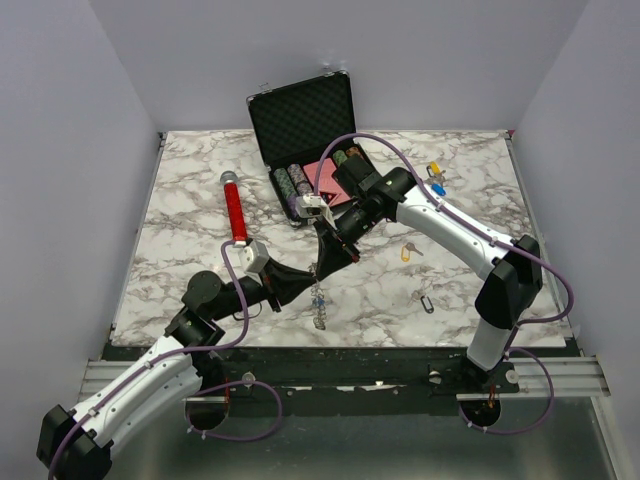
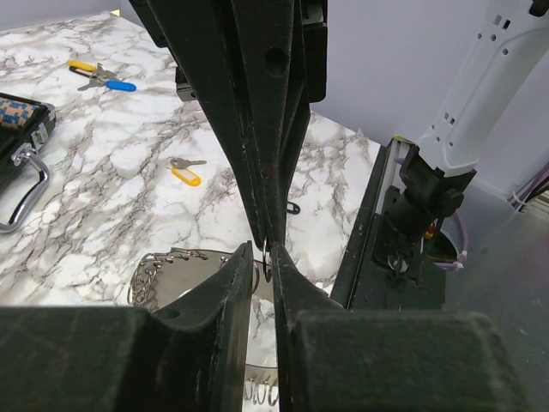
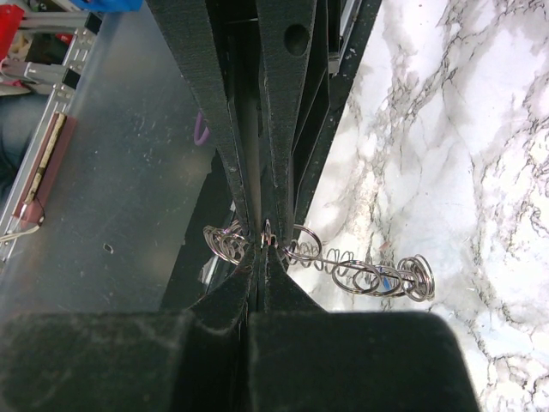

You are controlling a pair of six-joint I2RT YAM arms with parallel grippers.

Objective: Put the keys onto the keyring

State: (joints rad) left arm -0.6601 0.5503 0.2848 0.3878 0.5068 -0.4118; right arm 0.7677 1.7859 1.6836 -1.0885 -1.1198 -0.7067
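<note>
The keyring (image 1: 319, 305), a big silver ring fringed with small silver rings, hangs edge-on between both grippers above the table's front middle. My left gripper (image 1: 308, 272) and right gripper (image 1: 322, 262) meet tip to tip, the right one shut on its top, the left one slightly open there. The left wrist view shows the ring (image 2: 159, 268) behind my left gripper (image 2: 266, 259); the right wrist view shows it (image 3: 369, 273) beside my right gripper (image 3: 262, 247). A yellow-tagged key (image 1: 407, 252) (image 2: 184, 174) and a black-tagged key (image 1: 427, 302) lie to the right. A yellow-tagged key (image 1: 434, 169) and a blue-tagged key (image 1: 438, 188) lie at the back right.
An open black case (image 1: 305, 125) with poker chips and red cards stands at the back centre. A red cylinder (image 1: 235, 208) lies left of it. The table's front edge and metal rail (image 1: 340, 375) run just below the grippers.
</note>
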